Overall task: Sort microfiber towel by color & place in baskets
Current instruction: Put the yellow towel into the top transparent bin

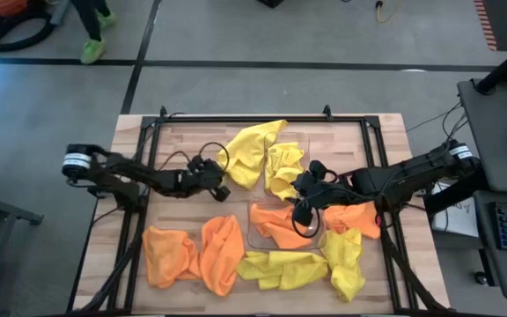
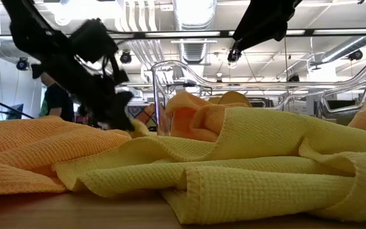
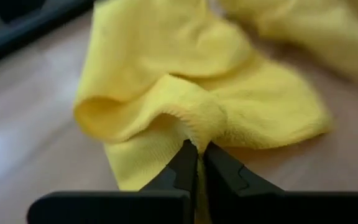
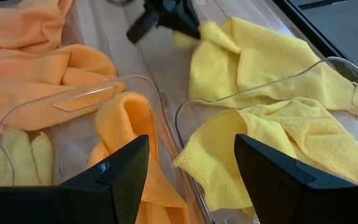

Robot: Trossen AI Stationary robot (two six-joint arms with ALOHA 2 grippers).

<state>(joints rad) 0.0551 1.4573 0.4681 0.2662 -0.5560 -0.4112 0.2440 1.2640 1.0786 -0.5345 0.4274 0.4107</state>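
My left gripper [image 1: 222,190] is shut on the near left part of a crumpled yellow microfiber towel [image 1: 252,150] that lies on the wood left of the far basket [image 4: 328,62]. That clear basket holds another yellow towel [image 4: 278,140]. The near basket [image 4: 86,96] holds an orange towel [image 4: 126,127]. My right gripper [image 4: 191,180] hangs open above the two baskets, touching nothing. In the right wrist view my left gripper [image 4: 179,34] shows at the towel's edge. My left gripper pinches a raised fold of the yellow towel [image 3: 197,134] between its two fingertips [image 3: 185,163]. The fingers come slanting down from the table's left. The cloth is drawn up into a ridge at the fingers, while the rest of the towel [image 3: 185,68] lies on the table.
Two orange towels [image 1: 170,255] [image 1: 223,251] lie near the front left. Yellow towels [image 1: 284,269] [image 1: 346,260] lie along the front edge, and an orange one [image 1: 355,218] lies right of the near basket. A black frame [image 1: 262,117] rims the table.
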